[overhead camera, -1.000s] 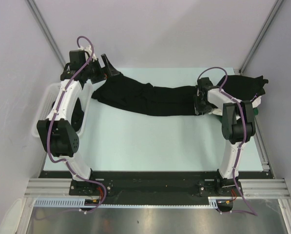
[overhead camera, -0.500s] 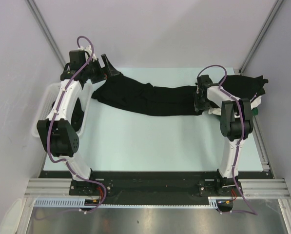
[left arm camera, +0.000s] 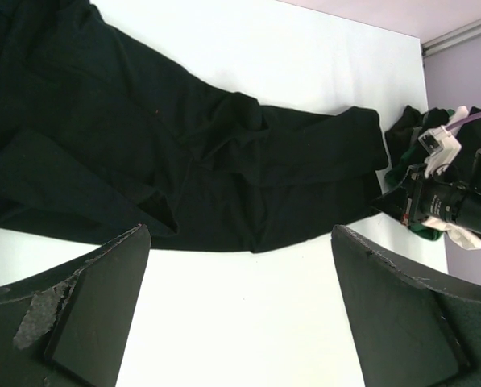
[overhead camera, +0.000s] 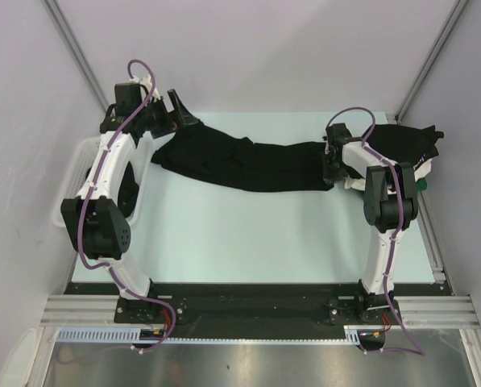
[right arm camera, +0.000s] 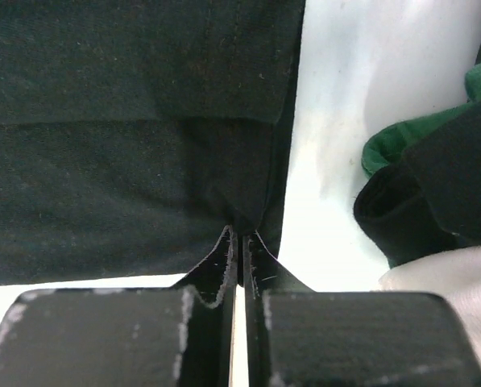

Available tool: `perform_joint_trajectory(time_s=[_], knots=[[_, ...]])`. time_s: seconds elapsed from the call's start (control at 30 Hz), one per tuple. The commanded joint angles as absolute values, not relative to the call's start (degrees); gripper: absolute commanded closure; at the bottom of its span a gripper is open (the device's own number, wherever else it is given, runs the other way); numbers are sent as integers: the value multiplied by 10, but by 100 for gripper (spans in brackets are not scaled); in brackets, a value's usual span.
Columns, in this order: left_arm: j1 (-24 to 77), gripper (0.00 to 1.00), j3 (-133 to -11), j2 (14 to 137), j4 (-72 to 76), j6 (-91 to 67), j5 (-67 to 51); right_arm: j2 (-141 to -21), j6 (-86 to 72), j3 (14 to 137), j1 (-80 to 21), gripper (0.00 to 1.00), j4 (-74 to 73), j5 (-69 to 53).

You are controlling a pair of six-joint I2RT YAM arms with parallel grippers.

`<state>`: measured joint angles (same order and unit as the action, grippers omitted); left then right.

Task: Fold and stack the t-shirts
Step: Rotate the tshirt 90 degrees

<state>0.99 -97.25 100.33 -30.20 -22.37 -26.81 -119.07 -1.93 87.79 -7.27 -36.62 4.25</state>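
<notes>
Right, the right gripper (right arm camera: 240, 242) is sitting with its jaws pressed fully together, and a small pleat of the black t-shirt (overhead camera: 240, 161) is rising into the slit between them, so it is gripping the cloth just inside the shirt's right-hand end, close to a corner. That shirt is lying in a long, rumpled band across the far half of the table (overhead camera: 248, 234), running from the left arm's side over to the right arm's. Judging by the layout, it is being held at this end so it can be pulled flat or drawn out for a fold. Over on the other side the left gripper (left arm camera: 240, 235) is hovering above the shirt's wider left end with its fingers (left arm camera: 95, 302) standing as far apart as they go, gripping nothing. The cloth is lying below and ahead of it, not touching the pads. I'm reading that as an arm waiting to take its own corner. Just beside the right gripper, with a strip of bare table between them and the pinched edge, the other t-shirts (overhead camera: 405, 145) are sitting in a heap, black with green and white showing, looking like stock waiting its turn. The white basket (overhead camera: 75, 173) is sitting at the table's left edge, partly hidden by the left arm.
</notes>
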Motion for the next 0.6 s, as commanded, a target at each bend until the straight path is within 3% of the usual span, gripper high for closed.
perform_joint_trajectory(time_s=[0.0,0.57], knots=[[14,0,-993,998,-293,-209,-290,-1197,-27,887,-67,100,-396,71],[13,0,-992,985,-295,-193,-329,-1108,-99,872,-177,100,-540,36]])
